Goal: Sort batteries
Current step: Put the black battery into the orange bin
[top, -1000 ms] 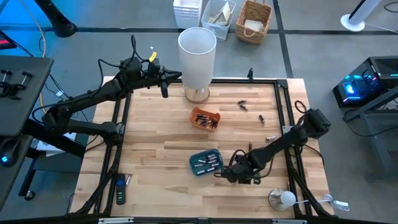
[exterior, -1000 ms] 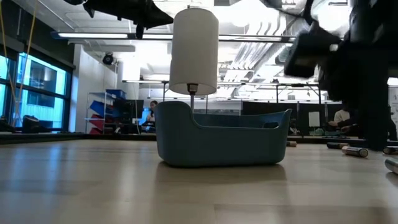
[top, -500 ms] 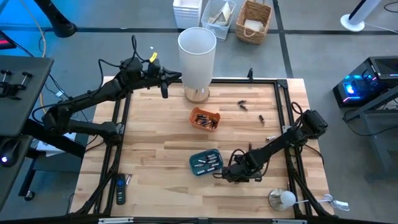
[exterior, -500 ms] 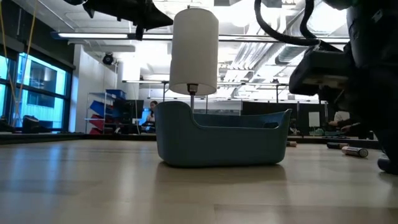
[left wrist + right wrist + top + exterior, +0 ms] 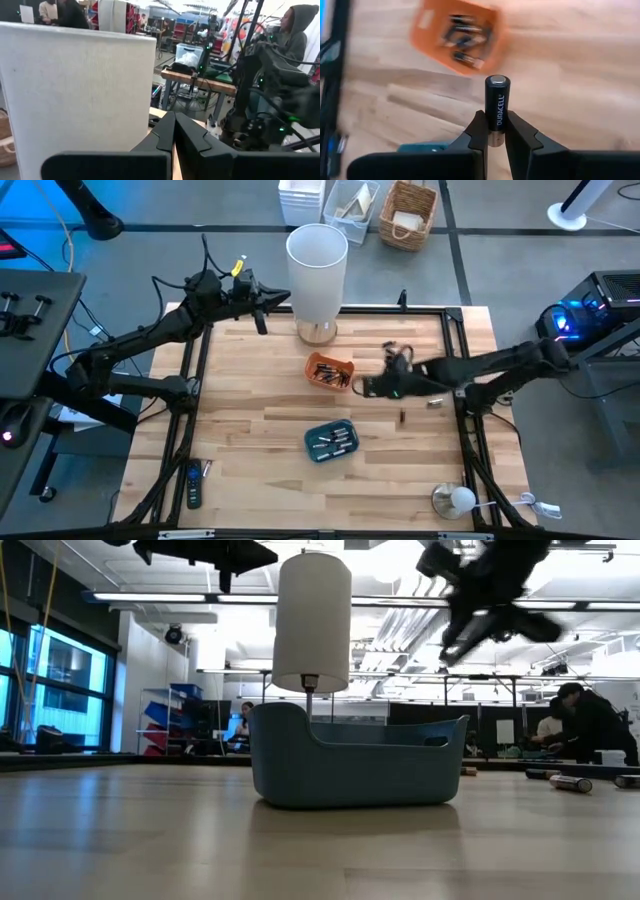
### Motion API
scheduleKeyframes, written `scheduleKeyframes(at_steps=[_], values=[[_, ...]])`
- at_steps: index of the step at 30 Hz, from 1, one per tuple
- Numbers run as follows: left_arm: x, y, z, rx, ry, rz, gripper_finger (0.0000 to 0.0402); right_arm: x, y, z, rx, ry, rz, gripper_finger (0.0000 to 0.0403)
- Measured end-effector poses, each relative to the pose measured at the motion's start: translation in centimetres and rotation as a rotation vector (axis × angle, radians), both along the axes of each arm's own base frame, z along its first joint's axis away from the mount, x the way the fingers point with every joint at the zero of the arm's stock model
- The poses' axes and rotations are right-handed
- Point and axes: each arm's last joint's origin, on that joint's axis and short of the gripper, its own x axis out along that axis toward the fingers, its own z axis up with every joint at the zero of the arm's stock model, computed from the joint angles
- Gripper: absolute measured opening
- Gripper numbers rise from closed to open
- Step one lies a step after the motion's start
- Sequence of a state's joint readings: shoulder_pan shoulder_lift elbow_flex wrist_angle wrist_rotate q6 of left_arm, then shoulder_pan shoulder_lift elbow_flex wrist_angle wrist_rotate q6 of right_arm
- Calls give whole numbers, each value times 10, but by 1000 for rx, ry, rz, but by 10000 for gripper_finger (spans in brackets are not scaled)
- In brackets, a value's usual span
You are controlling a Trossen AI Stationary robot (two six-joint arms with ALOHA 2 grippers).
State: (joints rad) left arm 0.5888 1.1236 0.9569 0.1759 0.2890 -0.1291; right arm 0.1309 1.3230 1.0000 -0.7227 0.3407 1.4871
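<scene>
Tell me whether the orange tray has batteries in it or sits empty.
Not empty. The right wrist view shows several batteries lying inside the orange tray, beyond the one clamped in the right gripper.

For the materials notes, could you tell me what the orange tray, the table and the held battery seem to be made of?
Orange tray: likely plastic, uniform saturated colour. Table: pale wood, visible plank grain. Battery in the right gripper: dark printed wrap, shiny metallic end cap.

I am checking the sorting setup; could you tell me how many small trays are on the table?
2: an orange tray close to the lamp, and a blue tray farther from the lamp. None appears hidden.
</scene>
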Motion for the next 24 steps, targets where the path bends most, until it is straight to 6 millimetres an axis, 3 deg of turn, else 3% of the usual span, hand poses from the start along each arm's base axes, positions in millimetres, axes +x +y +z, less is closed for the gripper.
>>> scheduleKeyframes(at_steps=[5, 12, 18, 24], values=[[0, 0, -1, -6, 8, 0, 0, 33, -52, -10, -89, -51, 209, 32], [0, 0, -2, -29, 16, 14, 0, 65, -106, -57, -88, -54, 359, 51], [0, 0, -2, -29, 15, 17, 0, 79, -116, -81, -86, -81, 494, 84], [0, 0, -3, -33, 20, 23, 0, 73, -114, -76, -101, -48, 569, 114]])
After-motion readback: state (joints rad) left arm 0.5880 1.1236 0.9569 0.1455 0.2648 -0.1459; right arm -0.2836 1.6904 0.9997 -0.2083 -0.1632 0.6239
